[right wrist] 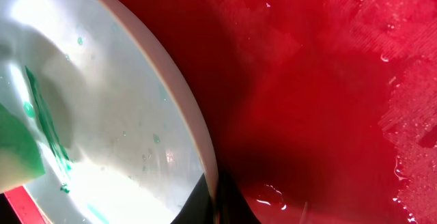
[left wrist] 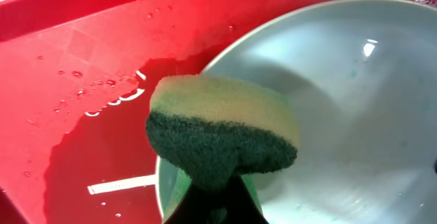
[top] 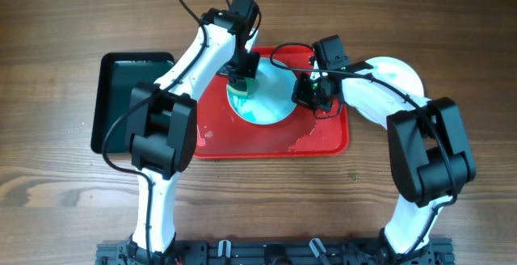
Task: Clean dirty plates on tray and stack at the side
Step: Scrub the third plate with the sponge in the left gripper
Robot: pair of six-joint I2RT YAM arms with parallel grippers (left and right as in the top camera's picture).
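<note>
A pale-cyan plate (top: 271, 97) with teal-green smears lies on the wet red tray (top: 275, 140). My left gripper (top: 241, 79) is shut on a yellow and dark green sponge (left wrist: 222, 125), held over the plate's left part (left wrist: 341, 101). My right gripper (top: 307, 95) is shut on the plate's right rim (right wrist: 198, 149), one finger inside the plate and one outside. Green smears show on the plate in the right wrist view (right wrist: 48, 125). Another white plate (top: 400, 73) lies on the table right of the tray, partly hidden by my right arm.
A dark green-black tray (top: 133, 95) sits on the wooden table left of the red tray. Water drops and puddles cover the red tray's floor (left wrist: 89, 94). Both arms cross over the tray's back half.
</note>
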